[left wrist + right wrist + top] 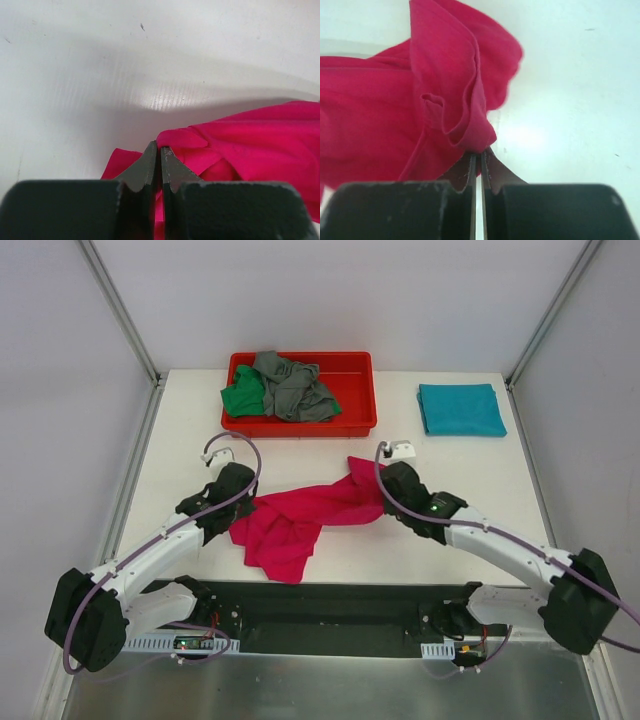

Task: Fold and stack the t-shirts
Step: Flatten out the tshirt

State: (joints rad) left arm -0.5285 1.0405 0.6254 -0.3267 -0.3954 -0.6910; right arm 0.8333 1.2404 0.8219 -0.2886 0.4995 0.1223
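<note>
Symmetrically angled inward, left fingers (pixel 146 169), right fingers (pixel 496 172) clamping magenta t-shirt (pixel 295 520)

No word, label, brand, number or sign can be read in any of the three views. The two small circuit boards (pixel 190 642) at about 7 and 5 o'clock near the bottom edge of the top view are too small and blurred for any print on them to be told.
</note>
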